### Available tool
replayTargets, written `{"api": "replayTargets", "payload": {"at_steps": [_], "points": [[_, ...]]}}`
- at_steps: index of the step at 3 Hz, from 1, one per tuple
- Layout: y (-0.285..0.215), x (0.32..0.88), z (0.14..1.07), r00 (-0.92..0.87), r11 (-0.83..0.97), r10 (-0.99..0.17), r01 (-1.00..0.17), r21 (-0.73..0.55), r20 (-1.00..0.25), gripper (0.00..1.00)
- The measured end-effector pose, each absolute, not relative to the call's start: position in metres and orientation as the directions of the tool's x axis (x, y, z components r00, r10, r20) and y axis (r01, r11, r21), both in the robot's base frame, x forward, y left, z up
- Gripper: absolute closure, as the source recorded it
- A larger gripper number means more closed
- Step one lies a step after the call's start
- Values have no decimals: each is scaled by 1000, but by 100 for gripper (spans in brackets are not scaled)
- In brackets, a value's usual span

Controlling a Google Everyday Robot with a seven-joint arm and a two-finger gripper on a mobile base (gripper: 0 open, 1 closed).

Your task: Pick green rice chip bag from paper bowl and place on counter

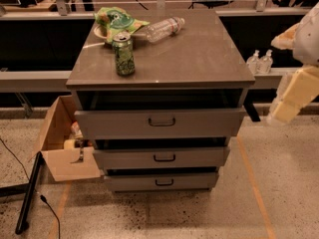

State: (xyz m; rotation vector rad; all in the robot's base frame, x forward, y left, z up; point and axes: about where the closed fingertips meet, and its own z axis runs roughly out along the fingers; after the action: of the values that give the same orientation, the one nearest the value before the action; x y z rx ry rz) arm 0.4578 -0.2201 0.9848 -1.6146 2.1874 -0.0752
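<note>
The green rice chip bag, crumpled light green with a dark green round logo, lies in the paper bowl at the back left of the counter. A green patterned soda can stands upright just in front of the bowl. My arm enters at the right edge; the cream-coloured gripper hangs off the counter's right side, far from the bag.
A clear plastic bottle lies on its side right of the bag. The cabinet's three drawers are slightly pulled out. An open cardboard box sits on the floor at left, beside a dark pole and cable. Two small bottles stand on a ledge behind right.
</note>
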Motion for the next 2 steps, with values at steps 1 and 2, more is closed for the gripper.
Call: {"api": "replayTargets", "payload": {"at_steps": [1,2], "points": [[-223,518,1009,-240,438,-834,-835,-333,-496,0],[-205,590,1019,-213,534,-708,-785,-313,-673,0]]}}
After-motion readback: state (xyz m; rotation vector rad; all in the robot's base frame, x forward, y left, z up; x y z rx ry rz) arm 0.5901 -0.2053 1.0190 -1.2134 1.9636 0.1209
